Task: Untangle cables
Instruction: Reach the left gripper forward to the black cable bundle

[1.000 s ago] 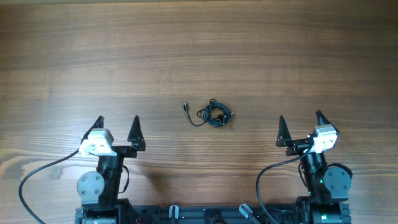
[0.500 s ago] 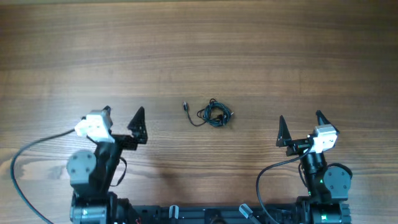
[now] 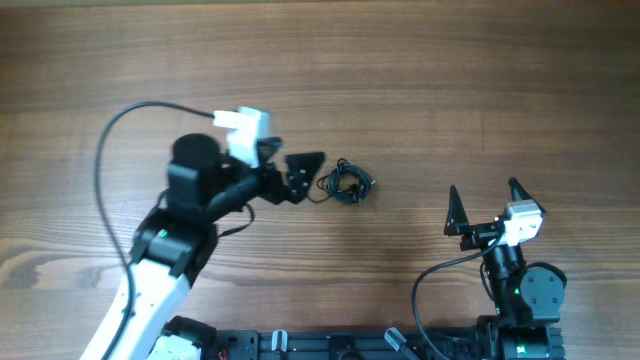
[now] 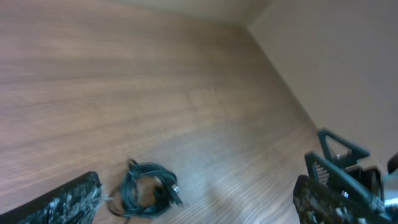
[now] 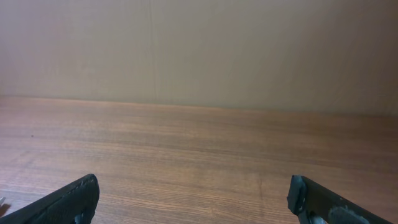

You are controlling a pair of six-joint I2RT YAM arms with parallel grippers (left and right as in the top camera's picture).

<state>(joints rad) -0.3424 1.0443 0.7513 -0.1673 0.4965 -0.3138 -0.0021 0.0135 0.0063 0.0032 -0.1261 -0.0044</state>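
Observation:
The cables [image 3: 346,184] are a small knot of thin dark wires lying in the middle of the wooden table. My left gripper [image 3: 307,177] is open and empty, high above the table toward the knot's left side, and covers its loose plug end. In the left wrist view the cables [image 4: 147,190] lie between the fingers, close to the left finger, and the gripper [image 4: 196,200] is open high above them. My right gripper [image 3: 483,192] is open and empty at the front right, well away from the cables. The right wrist view shows its open gripper [image 5: 193,190] over bare wood.
The left arm's thick black cable [image 3: 125,125] arcs over the table on the left. The wooden table [image 3: 420,80] stretches behind the cables. A plain wall [image 5: 199,50] stands beyond the table's far edge.
My left arm has swung forward and right from the front left, bringing its open gripper toward the cables. The right arm and the knot have not moved.

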